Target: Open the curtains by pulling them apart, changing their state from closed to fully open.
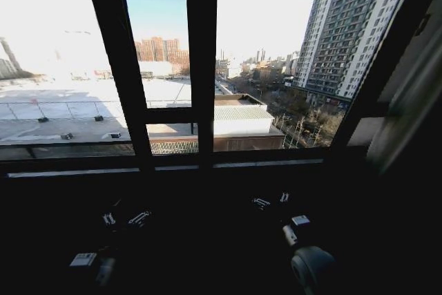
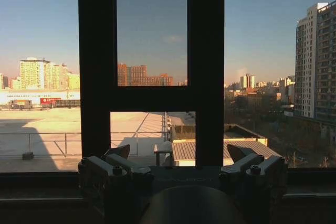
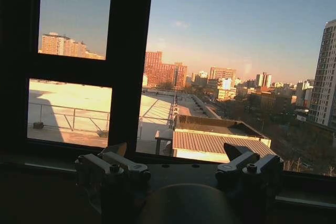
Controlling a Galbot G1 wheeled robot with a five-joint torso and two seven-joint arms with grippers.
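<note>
Curtains (image 1: 414, 101): one pale pleated panel was visible in the head view, gathered at the far right edge beside the slanted black window frame (image 1: 202, 67); the glass ahead was uncovered. Two grippers sat low in shadow below the sill, the left gripper (image 1: 124, 219) on the left and the right gripper (image 1: 271, 202) on the right; both held nothing.

Left wrist view: left gripper (image 2: 181, 153) faced the frame's two vertical bars, jaws spread wide and empty.

Right wrist view: right gripper (image 3: 176, 150) faced the window above the sill (image 3: 304, 195), jaws likewise wide and empty.
</note>
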